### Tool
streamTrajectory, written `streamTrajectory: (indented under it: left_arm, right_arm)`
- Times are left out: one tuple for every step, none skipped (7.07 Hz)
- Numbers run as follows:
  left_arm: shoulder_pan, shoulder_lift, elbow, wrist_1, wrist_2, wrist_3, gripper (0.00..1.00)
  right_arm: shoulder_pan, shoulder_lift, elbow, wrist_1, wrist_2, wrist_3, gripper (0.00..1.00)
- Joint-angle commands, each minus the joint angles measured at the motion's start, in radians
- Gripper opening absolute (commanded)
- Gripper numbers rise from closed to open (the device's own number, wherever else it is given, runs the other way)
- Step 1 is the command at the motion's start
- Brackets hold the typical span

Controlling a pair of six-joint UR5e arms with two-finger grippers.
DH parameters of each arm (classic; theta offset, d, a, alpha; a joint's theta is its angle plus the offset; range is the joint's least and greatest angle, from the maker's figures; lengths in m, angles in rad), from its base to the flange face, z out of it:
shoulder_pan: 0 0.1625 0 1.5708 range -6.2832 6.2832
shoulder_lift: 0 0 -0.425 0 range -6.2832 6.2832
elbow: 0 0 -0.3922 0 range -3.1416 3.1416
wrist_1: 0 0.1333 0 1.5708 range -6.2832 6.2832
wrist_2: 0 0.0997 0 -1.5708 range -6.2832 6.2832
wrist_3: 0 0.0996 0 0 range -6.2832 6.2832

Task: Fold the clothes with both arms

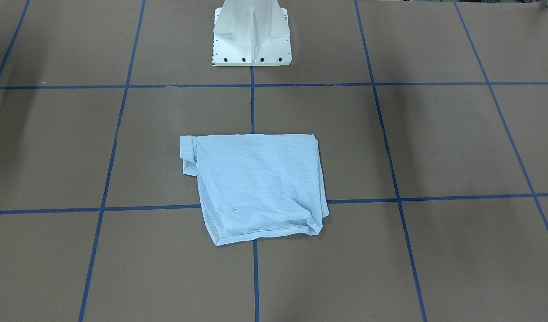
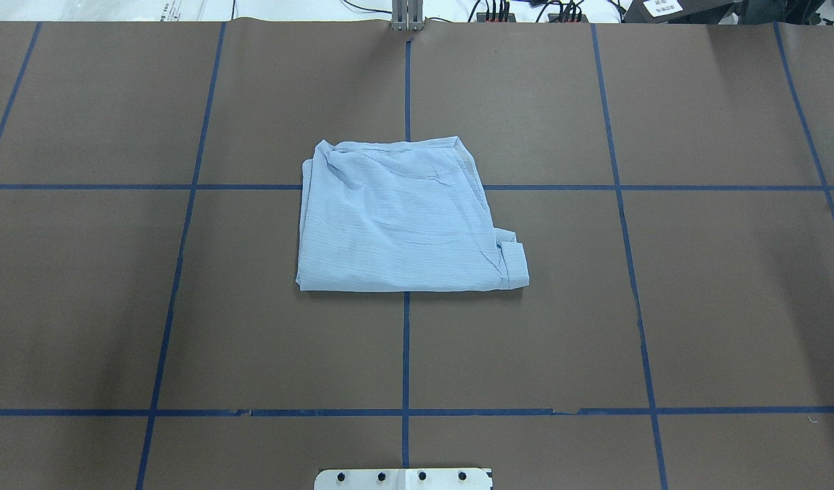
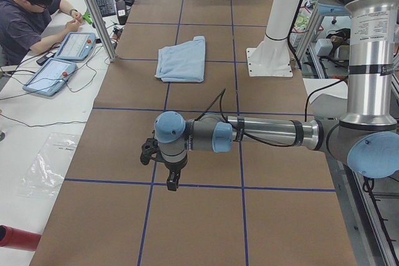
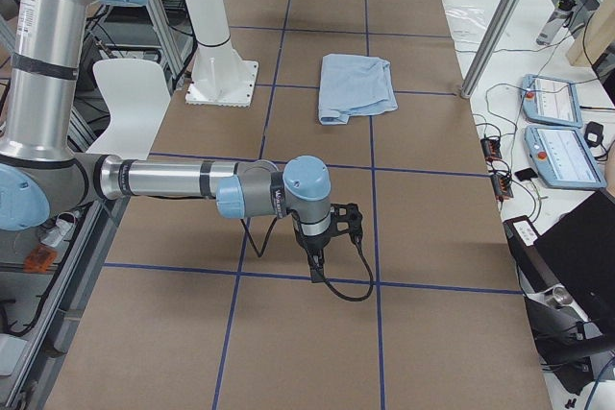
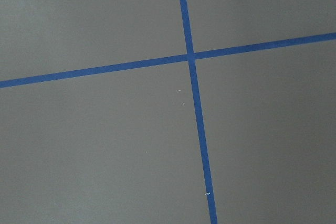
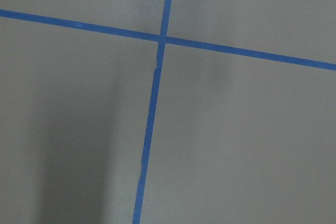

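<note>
Pale-blue shirt (image 2: 400, 218) lies folded mid desk (image 2: 186, 306); left hand (image 3: 169, 182) and right hand (image 4: 313, 268) hover well clear, grip state impossible to tell, presumably because folding is complete.

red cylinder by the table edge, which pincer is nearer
Left. The left pincer hovers between the shirt and the red cylinder; the right pincer is beyond the shirt.

Shirt (image 2: 403, 218) flat on table (image 2: 696, 306), between left gripper (image 3: 165, 166) and right gripper (image 4: 327, 237), well apart from both. Each gripper hangs over its own table end, a tape crossing (image 5: 190, 56) below it. Pedestal base (image 1: 251, 40) sits behind shirt, robot-side, not touching.
</note>
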State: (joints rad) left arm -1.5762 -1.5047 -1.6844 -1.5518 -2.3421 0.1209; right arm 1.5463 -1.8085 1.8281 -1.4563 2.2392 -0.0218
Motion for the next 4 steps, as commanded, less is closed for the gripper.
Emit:
streamTrajectory:
  left_arm:
    - [0.001,0.004,0.017,-0.005,0.006,0.0,1.0]
    - [0.001,0.006,0.014,-0.005,0.009,0.002,1.0]
    - [0.001,0.007,0.011,-0.005,0.009,0.0,1.0]
    - [0.001,0.008,0.009,-0.004,0.01,0.0,1.0]
  right_arm:
    - [-0.002,0.0,-0.001,-0.004,0.002,0.002,1.0]
    - [-0.003,0.001,-0.015,-0.003,0.005,0.003,1.0]
    - [-0.003,0.001,-0.018,-0.003,0.005,0.003,1.0]
    - [-0.003,0.001,-0.018,-0.003,0.006,0.003,1.0]
